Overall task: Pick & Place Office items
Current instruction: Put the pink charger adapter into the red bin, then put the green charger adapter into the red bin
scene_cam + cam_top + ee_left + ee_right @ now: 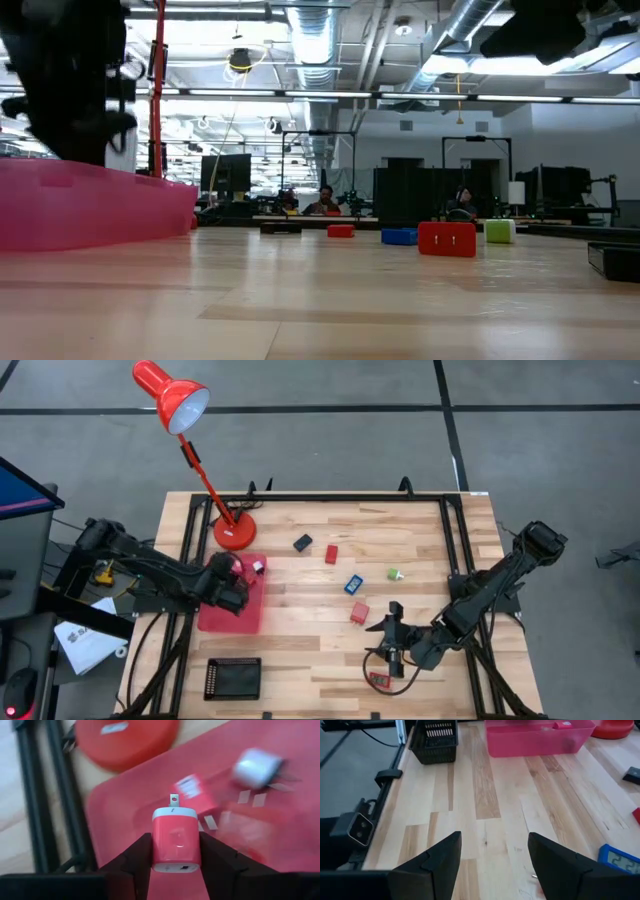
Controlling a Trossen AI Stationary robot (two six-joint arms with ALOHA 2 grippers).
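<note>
Over the red tray (225, 622): left gripper (176, 851) clamped on red charger block (175, 841), prongs fwd. Other pieces lie in tray below. Release low, over bare tray floor, so it won't bounce out. Right gripper (494, 851) part open, empty, near front edge.

Open wood in front, crowded spots at the sides

The table (300, 650) has lots of bare wood between the red tray (228, 610) and the right gripper (392, 632). Small office items (353, 584) lie scattered across the middle, with gaps between them. The red lamp (200, 450) stands at the back left, just behind the red tray. The black tray (232, 678) sits near the front left. The left gripper (172, 851) hangs over the red tray.
</note>
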